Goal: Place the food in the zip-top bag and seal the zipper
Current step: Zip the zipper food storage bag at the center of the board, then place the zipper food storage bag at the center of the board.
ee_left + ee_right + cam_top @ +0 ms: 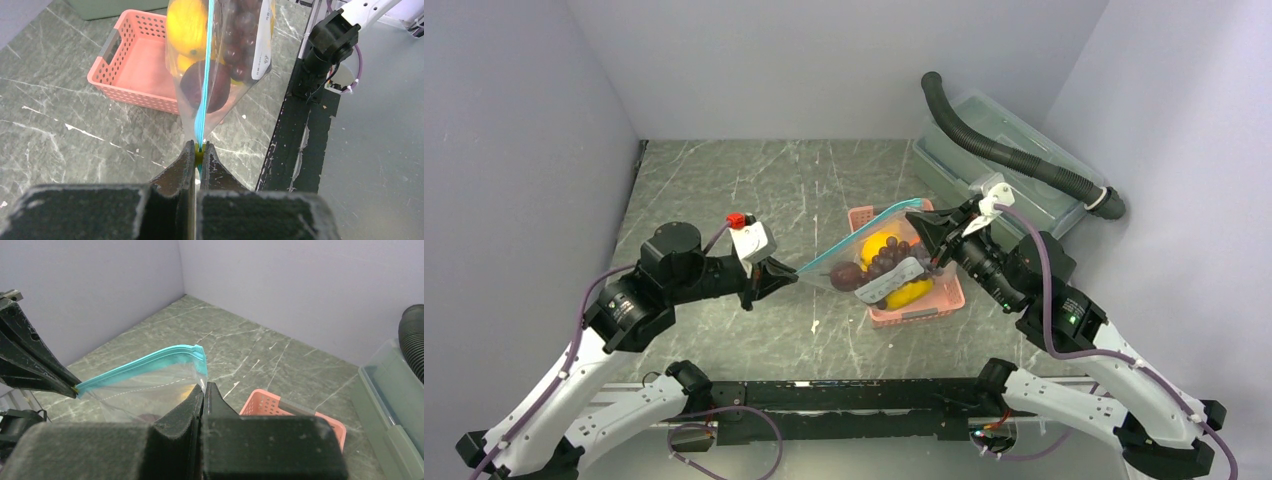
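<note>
Left tool (200, 148) on taut, teal-edged bag (220, 75)

Clear zip-top bag (836, 268), food (879, 246) inside, hangs taut above the basket (924, 311), teal zipper (854, 238) uppermost.

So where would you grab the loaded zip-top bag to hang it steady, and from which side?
By the teal zipper strip, at its two ends, coming from either side. It is likely the firmest edge and runs along the top, with the food sagging below. The left gripper is shut on one end; the right gripper pinches the zip-top bag just under the other.
</note>
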### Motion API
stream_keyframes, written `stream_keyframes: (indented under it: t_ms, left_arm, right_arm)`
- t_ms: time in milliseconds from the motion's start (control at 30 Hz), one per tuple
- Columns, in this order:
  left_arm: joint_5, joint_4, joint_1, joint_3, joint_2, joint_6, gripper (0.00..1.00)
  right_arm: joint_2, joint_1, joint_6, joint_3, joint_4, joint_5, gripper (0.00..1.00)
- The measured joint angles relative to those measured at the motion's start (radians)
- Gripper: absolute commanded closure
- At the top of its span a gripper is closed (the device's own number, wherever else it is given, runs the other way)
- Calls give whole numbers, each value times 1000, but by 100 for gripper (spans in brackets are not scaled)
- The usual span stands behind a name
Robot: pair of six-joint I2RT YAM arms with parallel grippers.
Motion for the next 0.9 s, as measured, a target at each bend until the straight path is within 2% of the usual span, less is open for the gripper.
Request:
stream_keyframes:
  t_ms: [200,467,633,700,800,833,900]
  left_arm:
    - [-9,0,0,-6,-6,-8,97]
    - [-16,0,0,-9,-16,-13,74]
    - [-21,-65,1,-9,-14,-17,56]
    - [-30,-72,1,-9,-14,-17,41]
    - [-57,-79,2,-9,-15,-25,37]
    - [-63,-78,3,-9,-15,-27,32]
    - [-78,-77,3,-9,-15,-31,6]
  right_arm:
    - [-1,0,-3,-10,0,9,100]
    - [0,0,-6,-12,2,13,100]
    - [-13,-16,-11,-12,34,60,100]
    - [-19,-18,-15,-12,44,66,100]
    - [-19,-18,-18,-12,57,70,100]
    - [-19,-18,-19,-12,59,70,100]
    - [-18,-18,-20,-14,60,70,100]
